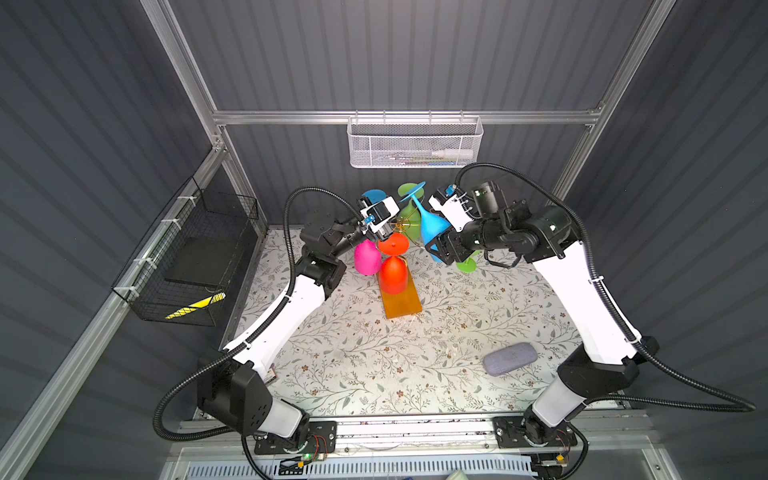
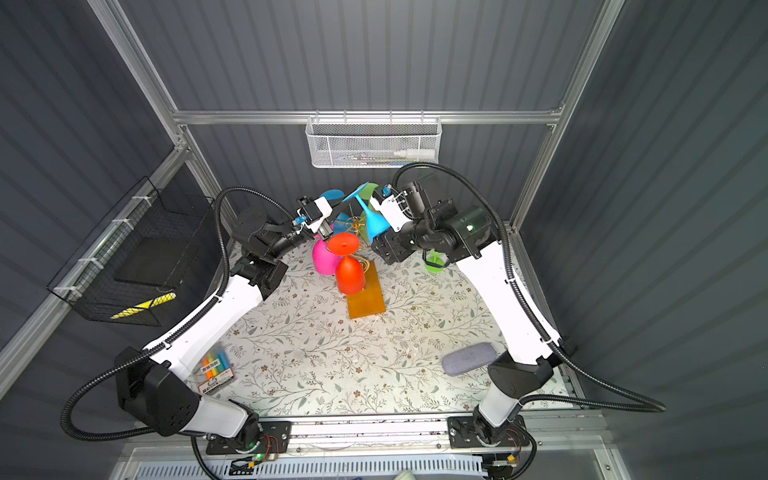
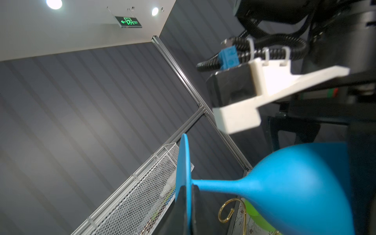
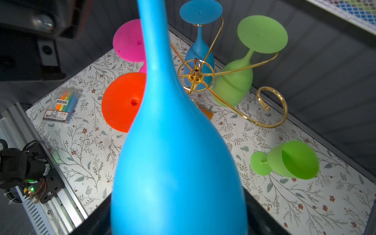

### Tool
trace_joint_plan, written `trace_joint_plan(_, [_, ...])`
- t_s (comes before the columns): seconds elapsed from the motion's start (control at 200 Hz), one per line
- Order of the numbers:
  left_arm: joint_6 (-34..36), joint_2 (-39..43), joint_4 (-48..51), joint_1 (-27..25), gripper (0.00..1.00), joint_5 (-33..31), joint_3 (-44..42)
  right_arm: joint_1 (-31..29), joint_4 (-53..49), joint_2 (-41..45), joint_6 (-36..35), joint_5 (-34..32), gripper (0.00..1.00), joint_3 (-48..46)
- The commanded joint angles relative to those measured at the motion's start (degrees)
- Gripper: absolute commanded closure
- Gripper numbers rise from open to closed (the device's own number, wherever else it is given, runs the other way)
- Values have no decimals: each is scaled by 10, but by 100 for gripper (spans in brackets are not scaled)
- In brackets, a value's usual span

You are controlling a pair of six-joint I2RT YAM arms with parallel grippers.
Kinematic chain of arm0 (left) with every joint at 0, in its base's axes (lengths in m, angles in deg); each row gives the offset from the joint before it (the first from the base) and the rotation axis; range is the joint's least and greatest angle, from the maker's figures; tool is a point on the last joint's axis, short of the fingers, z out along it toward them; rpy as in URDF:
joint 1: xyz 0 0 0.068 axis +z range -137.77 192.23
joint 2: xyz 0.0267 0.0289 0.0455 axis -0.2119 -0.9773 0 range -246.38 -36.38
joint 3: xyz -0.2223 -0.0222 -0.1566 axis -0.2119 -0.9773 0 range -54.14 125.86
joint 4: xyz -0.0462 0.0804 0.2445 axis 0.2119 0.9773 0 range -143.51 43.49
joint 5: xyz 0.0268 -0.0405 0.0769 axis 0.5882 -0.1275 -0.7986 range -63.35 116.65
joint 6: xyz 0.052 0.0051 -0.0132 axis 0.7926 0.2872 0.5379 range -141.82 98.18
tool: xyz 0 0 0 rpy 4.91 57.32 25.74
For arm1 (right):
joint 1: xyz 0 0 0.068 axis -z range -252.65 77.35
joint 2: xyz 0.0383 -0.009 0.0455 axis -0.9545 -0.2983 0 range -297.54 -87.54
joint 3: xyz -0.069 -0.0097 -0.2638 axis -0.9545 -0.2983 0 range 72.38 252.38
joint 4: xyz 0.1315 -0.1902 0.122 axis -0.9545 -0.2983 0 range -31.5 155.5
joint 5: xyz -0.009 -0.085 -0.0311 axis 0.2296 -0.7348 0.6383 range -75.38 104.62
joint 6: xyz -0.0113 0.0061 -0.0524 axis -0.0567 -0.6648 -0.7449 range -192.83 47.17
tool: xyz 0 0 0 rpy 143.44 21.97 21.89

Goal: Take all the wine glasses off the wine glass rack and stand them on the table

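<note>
My right hand [image 1: 441, 249] is opening around the bowl of the blue wine glass [image 1: 432, 226]. My left hand [image 3: 189, 200] is pinched shut on the edge of its foot. The glass hangs tilted between them, apparently clear of the wine glass rack [image 4: 195, 74] just ahead of my right hand. If my right hand catches the bowl, the stem could twist or the thin foot slip free. If I drop low, I could snag the gold scroll [image 4: 272, 107].

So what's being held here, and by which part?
The blue glass: the right hand is opening around its bowl, and the left hand is shut on the rim of its foot.
</note>
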Motion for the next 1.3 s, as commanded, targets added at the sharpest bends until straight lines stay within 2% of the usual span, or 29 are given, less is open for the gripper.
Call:
trace_joint_plan(0.0, [-21, 21, -41, -10, 100, -34, -4, -5, 10, 0, 5, 14, 20, -1])
trace_joint_plan(0.13, [-26, 33, -44, -10, 100, -47, -19, -4, 34, 16, 13, 15, 14, -19])
trace_joint_plan(0.305, [-56, 54, -53, -10, 100, -92, -49, -1, 116, 74, 27, 20, 1, -95])
trace_joint_plan(0.435, [-94, 70, -52, -10, 100, -119, -68, 13, 182, 123, 45, 49, 1, -152])
trace_joint_plan(0.575, [-151, 81, -31, -10, 100, -161, -72, 58, 272, 184, 87, 123, 1, -229])
trace_joint_plan(0.615, [-167, 86, -24, -10, 100, -175, -75, 77, 305, 204, 105, 178, 1, -253])
trace_joint_plan(0.71, [-199, 97, -23, -10, 100, -205, -92, 124, 386, 250, 154, 263, 1, -321])
trace_joint_plan(0.83, [-227, 112, -31, -10, 100, -227, -111, 166, 469, 295, 202, 325, 1, -388])
trace_joint_plan(1.035, [-251, 121, -36, -10, 100, -232, -128, 208, 545, 312, 269, 357, 9, -462])
trace_joint_plan(1.221, [-259, 126, -35, -10, 100, -227, -130, 222, 561, 299, 303, 338, 27, -469])
trace_joint_plan(1.296, [-262, 126, -35, -10, 100, -226, -131, 222, 573, 288, 312, 337, 30, -469])
